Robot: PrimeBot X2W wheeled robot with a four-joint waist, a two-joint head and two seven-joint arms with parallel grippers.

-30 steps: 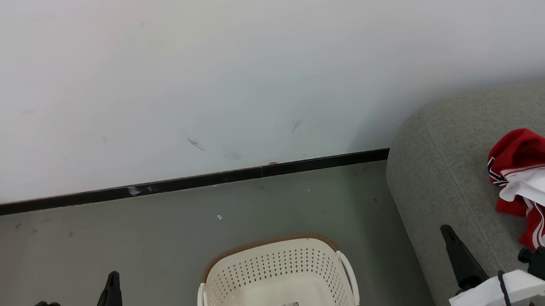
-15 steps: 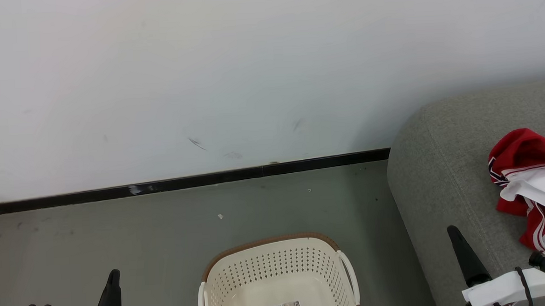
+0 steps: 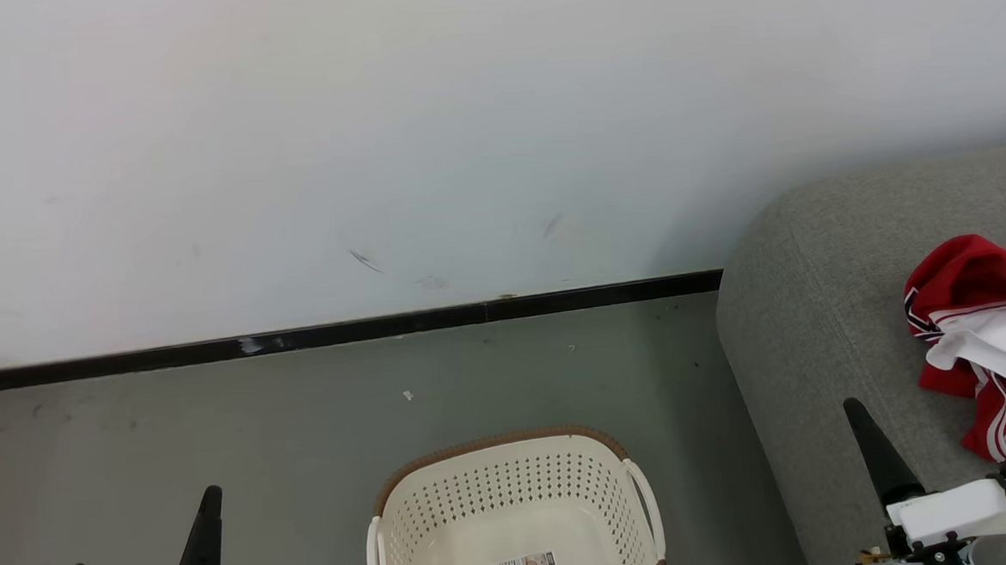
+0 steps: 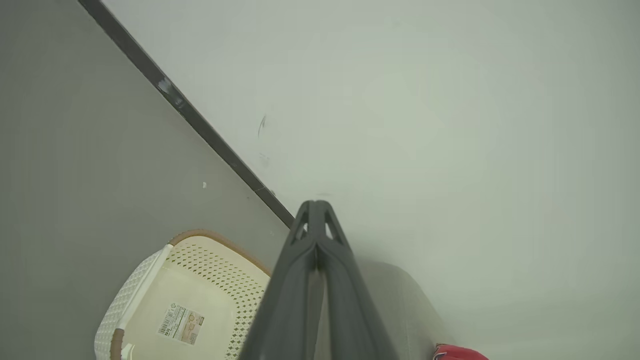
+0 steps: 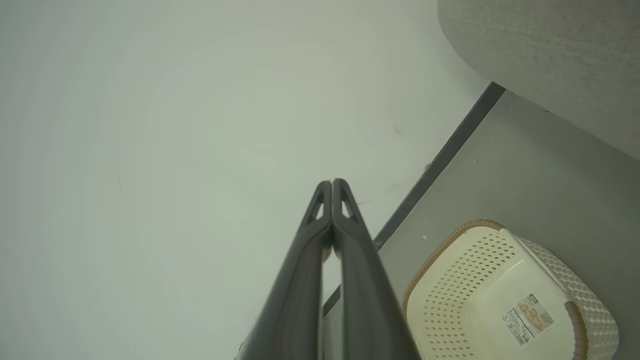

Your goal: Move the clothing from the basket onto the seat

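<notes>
Your basket [image 3: 511, 441] sits on the floor with its bottom bare but for the label sticker; the clothing [image 3: 976, 275] lies heaped on the seat [image 3: 815, 318], well apart from the basket; the moving looks done, so park the arms slowly, clear of the basket rim and the cushion edge; your left hand [image 3: 210, 492] and right hand [image 3: 854, 404] are both pressed fully closed, holding nothing; the heap points nowhere definite; its long axis seems to run far-to-near along the cushion, though the picture's edge cuts it off.
</notes>
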